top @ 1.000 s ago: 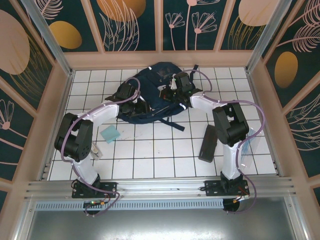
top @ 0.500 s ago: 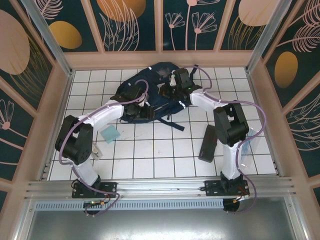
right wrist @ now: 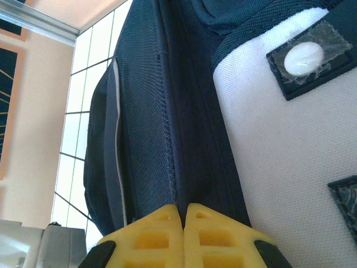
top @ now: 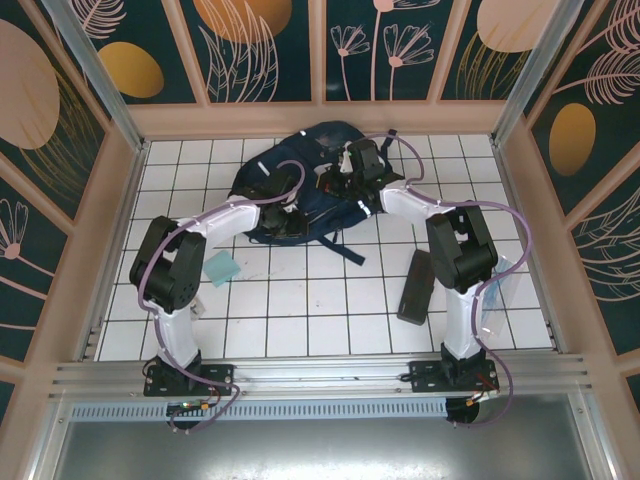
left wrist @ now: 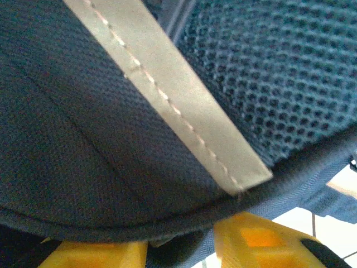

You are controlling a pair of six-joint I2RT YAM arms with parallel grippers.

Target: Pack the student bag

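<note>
Over the student bag [top: 325, 140], the left gripper [top: 291, 208] has slid inward, grip unclear; the right gripper [right wrist: 183, 211] stays clamped on a seam.

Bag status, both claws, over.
Bag lying on far tiles. Left claw part open at its rim. Right claw shut, pinching its seam. Black case, teal card on tiles, apart from it.

My L gripper [left wrist: 181, 248]: pads cut off at frame bottom, tips tucked under student bag [left wrist: 111, 139] hem, so grip unclear. R gripper [right wrist: 184, 215]: bag's seam cloth sits btwn pads.
</note>
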